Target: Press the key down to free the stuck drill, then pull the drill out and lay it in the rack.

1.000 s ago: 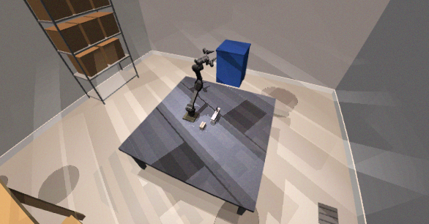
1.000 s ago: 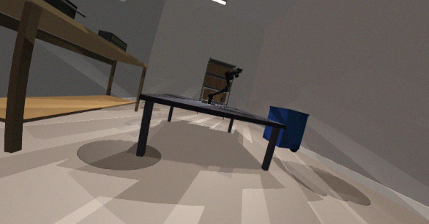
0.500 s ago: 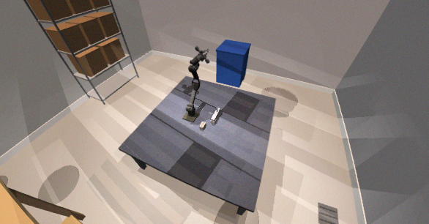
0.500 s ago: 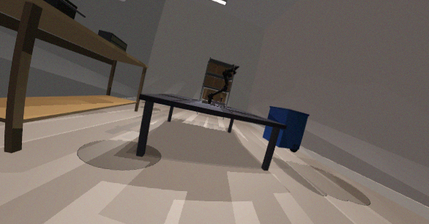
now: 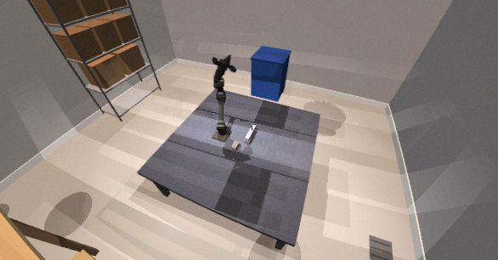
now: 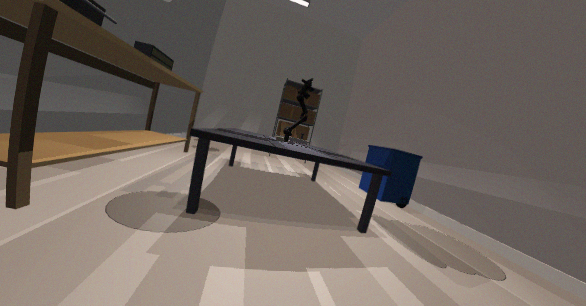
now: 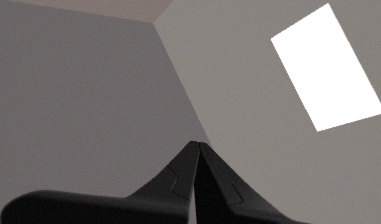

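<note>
While arm (image 5: 220, 111) (image 6: 302, 107) stands raised above desk (image 5: 191, 166) (image 6: 280, 148) | hand (image 5: 228, 59) (image 6: 309, 81) (image 7: 198, 144): fingertips together, nothing held | white long item (image 5: 250, 133), small tan block (image 5: 235, 145): on desk, apart.

A long, white thing (image 5: 250, 133) is lying on the dark counter (image 5: 191, 166) (image 6: 300, 151). In the top view, it is sitting closer to the far edge than to the near edge, about midway between the left and right edges. A little dark bit is showing near its far end. A small, tan, blocky thing (image 5: 235, 145) is resting near it, apart from it, on the side toward the counter's near left corner. Both are looking too tiny for telling which is the key, the drill or the rack.
</note>
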Robot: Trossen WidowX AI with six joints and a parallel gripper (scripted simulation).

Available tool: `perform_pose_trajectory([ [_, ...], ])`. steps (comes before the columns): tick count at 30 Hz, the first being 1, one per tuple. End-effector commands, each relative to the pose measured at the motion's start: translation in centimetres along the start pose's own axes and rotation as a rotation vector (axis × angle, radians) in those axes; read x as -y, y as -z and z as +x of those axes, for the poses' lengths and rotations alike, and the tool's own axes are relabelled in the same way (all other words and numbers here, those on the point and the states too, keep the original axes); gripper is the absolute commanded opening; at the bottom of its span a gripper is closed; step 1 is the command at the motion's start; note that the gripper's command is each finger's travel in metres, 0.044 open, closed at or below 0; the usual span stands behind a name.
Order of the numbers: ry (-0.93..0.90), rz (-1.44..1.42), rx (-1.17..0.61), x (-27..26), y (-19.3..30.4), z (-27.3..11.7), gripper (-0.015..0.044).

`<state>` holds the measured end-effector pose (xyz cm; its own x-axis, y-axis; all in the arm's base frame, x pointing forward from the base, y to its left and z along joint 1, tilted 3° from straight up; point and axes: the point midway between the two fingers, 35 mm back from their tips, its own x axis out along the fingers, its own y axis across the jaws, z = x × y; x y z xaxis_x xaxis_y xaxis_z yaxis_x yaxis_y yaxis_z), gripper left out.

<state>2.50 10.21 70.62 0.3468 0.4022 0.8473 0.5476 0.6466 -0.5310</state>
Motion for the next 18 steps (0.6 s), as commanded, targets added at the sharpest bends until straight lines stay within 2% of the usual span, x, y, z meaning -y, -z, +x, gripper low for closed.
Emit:
perform_pose_trajectory([
  [1, 0.102, 0.206, -0.139, 2.4, 6.6, -1.0, 0.0000],
  [9, 0.180, 0.521, -0.392, 1.2, 18.3, -3.2, 0.0000],
  [18, 0.191, 0.824, -0.672, -5.6, 27.0, -6.0, 0.0000],
])
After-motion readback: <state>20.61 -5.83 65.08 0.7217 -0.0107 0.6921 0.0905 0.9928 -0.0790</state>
